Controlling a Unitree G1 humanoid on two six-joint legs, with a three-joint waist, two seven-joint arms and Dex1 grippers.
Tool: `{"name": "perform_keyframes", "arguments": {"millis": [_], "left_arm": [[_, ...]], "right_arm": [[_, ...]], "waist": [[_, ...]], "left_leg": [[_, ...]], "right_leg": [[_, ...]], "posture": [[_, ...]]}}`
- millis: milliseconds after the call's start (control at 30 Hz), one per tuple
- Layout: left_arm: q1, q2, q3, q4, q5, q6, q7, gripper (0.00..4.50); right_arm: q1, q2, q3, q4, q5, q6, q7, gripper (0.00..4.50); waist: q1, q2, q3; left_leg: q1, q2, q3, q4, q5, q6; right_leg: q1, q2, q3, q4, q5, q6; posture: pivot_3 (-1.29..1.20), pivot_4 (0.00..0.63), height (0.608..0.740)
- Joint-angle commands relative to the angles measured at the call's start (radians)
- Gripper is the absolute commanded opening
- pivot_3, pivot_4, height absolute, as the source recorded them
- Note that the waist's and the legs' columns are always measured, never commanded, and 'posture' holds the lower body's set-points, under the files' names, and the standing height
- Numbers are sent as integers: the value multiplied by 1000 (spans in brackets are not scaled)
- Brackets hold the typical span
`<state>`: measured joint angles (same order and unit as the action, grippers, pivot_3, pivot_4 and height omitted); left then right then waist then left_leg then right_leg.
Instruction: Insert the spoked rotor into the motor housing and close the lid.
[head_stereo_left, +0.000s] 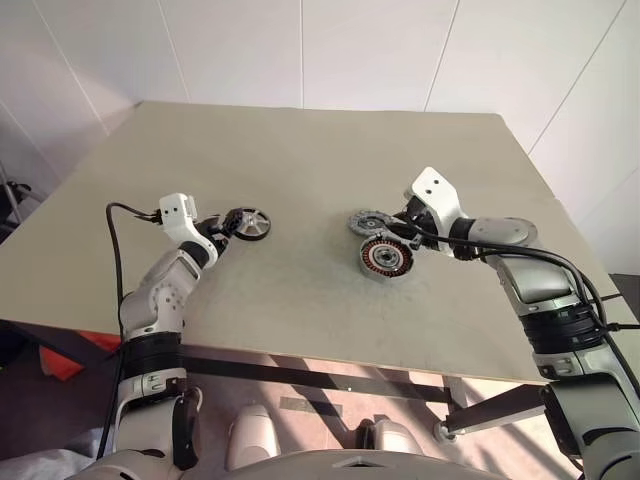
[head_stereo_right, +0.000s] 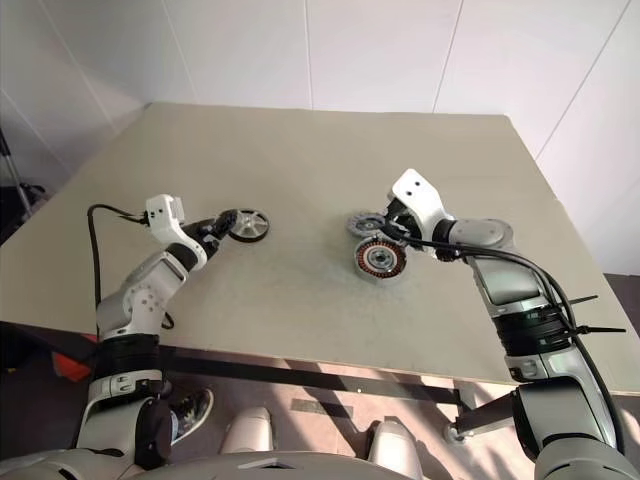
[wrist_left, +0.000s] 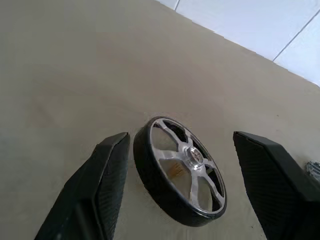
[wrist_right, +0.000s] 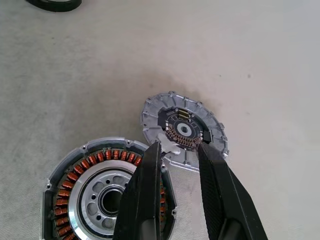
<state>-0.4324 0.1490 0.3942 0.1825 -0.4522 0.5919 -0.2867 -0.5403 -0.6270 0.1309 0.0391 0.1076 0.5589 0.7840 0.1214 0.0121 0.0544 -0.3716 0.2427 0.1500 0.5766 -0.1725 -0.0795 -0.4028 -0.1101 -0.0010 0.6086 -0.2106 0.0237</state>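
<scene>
The spoked rotor (wrist_left: 180, 175), a black-rimmed wheel with silver spokes, lies on the table (head_stereo_left: 300, 160) at the left. My left gripper (wrist_left: 180, 137) is open, one finger on each side of the rotor. At the right, the motor housing (wrist_right: 107, 192) shows its ring of red-copper windings. Just beyond it is the lid (wrist_right: 182, 127), a round silver plate with a dark circuit board in the middle. My right gripper (wrist_right: 180, 147) reaches over the housing's edge, and its fingers are partly open above the lid's near rim.
The beige table runs wide and bare between the rotor (head_stereo_left: 250, 224) and the housing (head_stereo_left: 385, 258). White walls stand behind it. A black cable (head_stereo_left: 115, 260) hangs from the left arm near the table's front edge.
</scene>
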Motion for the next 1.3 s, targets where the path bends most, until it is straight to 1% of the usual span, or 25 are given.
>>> {"name": "perform_keyframes", "arguments": {"millis": [33,300,467,567,667,700,900,1000,1100,1167,1300], "left_arm": [[-19,-17,45,11,-55,5,53,4421],[-70,-91,126,160,-196,68,99,4421],[-104,-139,124,229,-252,105,76,4421],[-113,-150,115,253,-255,106,80,4421],[-116,-154,109,257,-253,99,76,3838],[-116,-154,109,256,-253,98,75,3538],[-124,-149,138,270,-269,75,93,1364],[-125,-147,132,276,-264,71,111,400],[-127,-146,128,282,-269,64,109,392],[-131,-151,127,272,-298,89,89,392],[-149,-185,114,218,-438,253,14,392]], "right_arm": [[-34,-8,-28,-3,-2,3,-11,1209],[-57,-5,-29,10,-5,13,-26,1209],[-54,-9,-23,11,-4,10,-28,1209],[-53,-10,-26,4,-3,14,-31,1209],[-51,-12,-29,3,-3,17,-35,1209],[-51,-12,-30,3,-4,17,-36,1209],[-61,-12,-30,21,-13,13,-56,1209],[-68,-11,-28,30,-13,12,-59,1209],[-79,-13,-28,53,-25,11,-68,1209],[-90,-18,-25,79,-41,12,-80,1209],[-107,-58,-12,150,-97,-23,-96,1209]], "waist": [[0,0,0],[4,0,0],[11,-1,0],[14,-1,0],[14,-1,0],[14,-1,0],[6,-1,0],[3,-1,0],[2,-1,0],[2,-1,0],[9,-1,0]], "left_leg": [[0,0,0,0,0,0],[0,0,0,0,0,0],[2,-2,0,1,0,0],[1,-3,0,1,0,1],[2,-3,0,1,0,1],[1,-3,0,1,0,1],[1,-2,0,1,0,1],[2,-2,0,1,1,1],[2,-2,0,1,1,1],[2,-2,0,1,1,1],[1,-2,0,1,1,0]], "right_leg": [[0,0,0,0,0,0],[0,0,0,0,0,1],[4,-2,0,0,1,2],[4,-3,0,-1,1,2],[4,-3,0,-1,1,2],[4,-3,0,-1,1,2],[3,-2,0,-1,2,3],[3,-2,0,-1,2,3],[3,-2,0,-1,2,3],[3,-2,0,-1,2,4],[3,-2,0,-1,2,4]], "posture": [[0,0,740],[0,0,740],[0,0,740],[0,0,740],[0,0,740],[0,0,740],[0,0,740],[0,0,740],[0,0,740],[0,0,740],[0,0,740]]}}
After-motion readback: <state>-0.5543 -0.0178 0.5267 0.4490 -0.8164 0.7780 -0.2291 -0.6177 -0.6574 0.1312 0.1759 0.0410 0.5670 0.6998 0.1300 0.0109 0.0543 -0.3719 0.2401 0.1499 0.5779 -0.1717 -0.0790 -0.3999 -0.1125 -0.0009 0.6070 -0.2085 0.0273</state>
